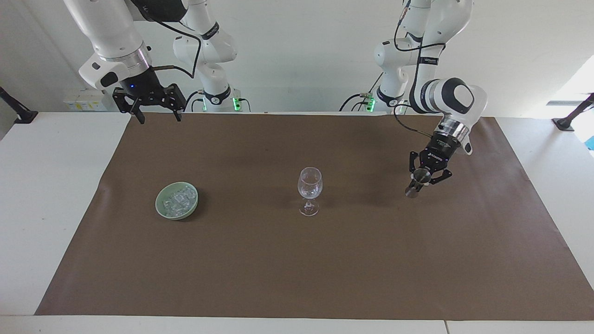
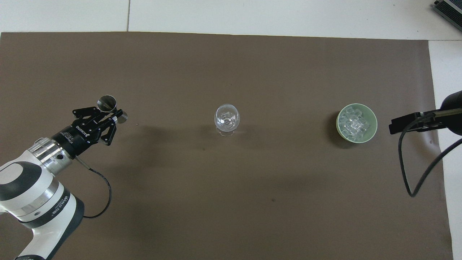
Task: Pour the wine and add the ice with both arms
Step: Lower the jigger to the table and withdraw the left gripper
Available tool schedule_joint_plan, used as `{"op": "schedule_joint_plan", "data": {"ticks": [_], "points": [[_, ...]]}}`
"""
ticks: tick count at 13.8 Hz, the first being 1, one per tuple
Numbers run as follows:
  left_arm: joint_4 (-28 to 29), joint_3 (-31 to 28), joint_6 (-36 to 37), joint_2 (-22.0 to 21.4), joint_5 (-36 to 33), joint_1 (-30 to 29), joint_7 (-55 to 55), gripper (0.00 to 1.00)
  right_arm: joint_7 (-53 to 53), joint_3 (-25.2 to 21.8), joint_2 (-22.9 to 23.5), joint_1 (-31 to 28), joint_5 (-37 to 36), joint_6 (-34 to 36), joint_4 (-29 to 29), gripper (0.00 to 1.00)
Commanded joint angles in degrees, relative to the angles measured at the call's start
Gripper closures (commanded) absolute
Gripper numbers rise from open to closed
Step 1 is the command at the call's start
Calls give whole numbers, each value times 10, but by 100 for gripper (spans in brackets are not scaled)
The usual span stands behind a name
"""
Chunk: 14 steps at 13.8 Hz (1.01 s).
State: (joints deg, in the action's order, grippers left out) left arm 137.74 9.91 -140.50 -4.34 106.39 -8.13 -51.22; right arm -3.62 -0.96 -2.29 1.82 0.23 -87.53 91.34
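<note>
The right gripper point(image 1: 157, 116) waits with fingers apart over the mat's point(image 1: 297, 260) edge at the right arm's end, mostly cut off in the overhead view. The left gripper point(image 1: 420, 178) is clamped on a small metal jigger point(image 1: 417, 182), tilted above the mat toward the left arm's end. Farther out, the wine glass point(image 1: 309, 190) stands mid-mat; the ice point(image 1: 178, 200) lies heaped in the green dish point(image 1: 163, 209) toward the right arm's end.

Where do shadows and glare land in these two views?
Facing view: soft shadow beside the wine glass on the brown mat; bright window glare at the frame edge past the left arm's end. Overhead view: dark crescent shadow hugs the green dish; the ice glints white.
</note>
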Motion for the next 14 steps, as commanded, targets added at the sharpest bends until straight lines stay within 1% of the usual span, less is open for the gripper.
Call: {"op": "schedule_joint_plan", "data": {"ticks": [1, 3, 6, 10, 12, 14], "points": [[19, 2, 72, -2, -21, -56, -4, 100, -15, 5, -9, -7, -4, 6, 6, 0], [18, 2, 108, 13, -60, -91, -2, 100, -15, 5, -9, -7, -4, 6, 6, 0], [11, 2, 144, 47, -106, -132, 1, 100, -15, 5, -9, -7, -4, 7, 6, 0], [10, 2, 175, 85, -120, -159, 16, 100, -15, 5, -9, -7, -4, 6, 6, 0], [10, 2, 190, 90, -120, -162, 23, 100, -15, 5, -9, -7, -4, 7, 6, 0], [11, 2, 204, 98, -124, -170, 53, 100, -15, 5, -9, -7, -4, 6, 6, 0]]}}
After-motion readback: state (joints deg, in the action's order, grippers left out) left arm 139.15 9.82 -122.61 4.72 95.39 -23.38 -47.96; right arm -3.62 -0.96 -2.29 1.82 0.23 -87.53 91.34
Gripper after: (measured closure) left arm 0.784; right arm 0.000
